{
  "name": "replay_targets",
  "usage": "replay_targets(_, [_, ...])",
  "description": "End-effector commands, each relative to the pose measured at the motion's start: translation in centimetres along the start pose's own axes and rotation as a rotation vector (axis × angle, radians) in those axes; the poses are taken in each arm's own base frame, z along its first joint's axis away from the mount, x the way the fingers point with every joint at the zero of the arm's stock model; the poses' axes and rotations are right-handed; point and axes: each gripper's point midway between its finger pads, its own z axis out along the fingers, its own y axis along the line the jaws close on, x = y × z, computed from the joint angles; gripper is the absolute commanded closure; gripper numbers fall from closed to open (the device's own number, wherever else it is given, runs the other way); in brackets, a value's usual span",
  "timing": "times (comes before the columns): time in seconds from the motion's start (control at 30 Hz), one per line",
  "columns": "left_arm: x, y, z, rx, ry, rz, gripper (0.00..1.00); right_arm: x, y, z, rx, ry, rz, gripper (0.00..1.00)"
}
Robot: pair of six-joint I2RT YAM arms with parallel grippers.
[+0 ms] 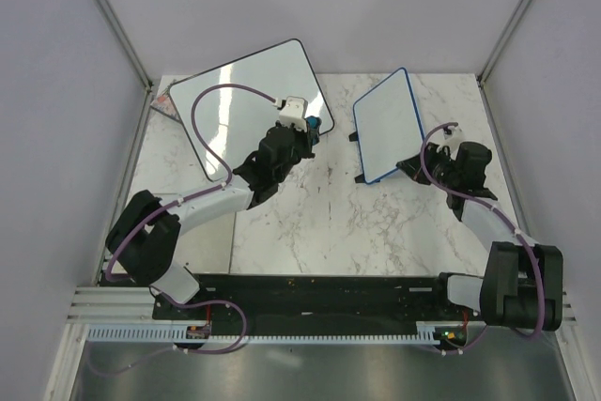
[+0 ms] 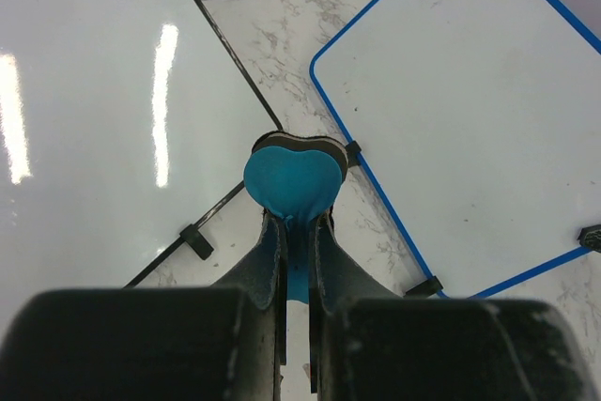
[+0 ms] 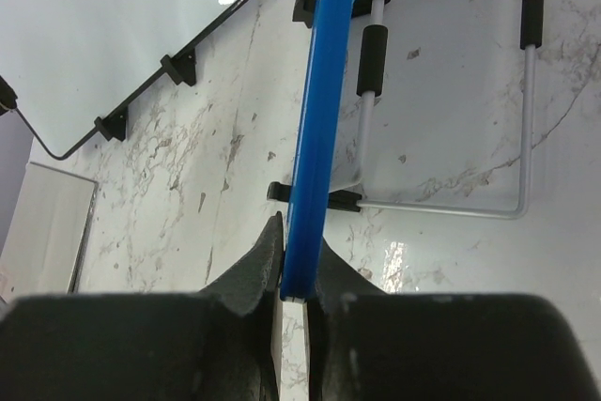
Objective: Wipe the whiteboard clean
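The blue-framed whiteboard point(image 1: 389, 125) stands tilted on a wire stand at the back right of the table; its face shows no writing in the left wrist view point(image 2: 470, 119). My right gripper point(image 1: 416, 167) is shut on the whiteboard's blue edge point(image 3: 313, 138), seen edge-on between the fingers. My left gripper point(image 1: 311, 131) is shut on a blue eraser point(image 2: 293, 176) with a dark felt underside, held left of the whiteboard and apart from it, in front of the gap between the two boards.
A larger black-framed whiteboard point(image 1: 246, 100) stands at the back left, also in the left wrist view point(image 2: 94, 110). The blue board's wire stand point(image 3: 451, 91) rests on the marble tabletop point(image 1: 319, 223). A flat grey-white object point(image 1: 165, 103) lies at the far left.
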Motion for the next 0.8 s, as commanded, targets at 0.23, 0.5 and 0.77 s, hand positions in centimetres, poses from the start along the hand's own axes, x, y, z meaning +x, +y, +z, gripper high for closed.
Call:
replay_targets(0.23, [-1.0, -0.4, -0.3, 0.017, -0.027, 0.01, 0.98, 7.4, -1.3, -0.6, 0.021, 0.248, 0.07, 1.0])
replay_targets(0.5, [-0.8, -0.4, -0.8, 0.028, -0.017, -0.01, 0.98, 6.7, -0.1, -1.9, 0.031, 0.224, 0.084, 1.0])
replay_targets(0.77, [-0.7, -0.3, -1.7, 0.039, -0.011, -0.02, 0.98, 4.3, 1.8, -2.6, -0.01, 0.185, 0.051, 1.0])
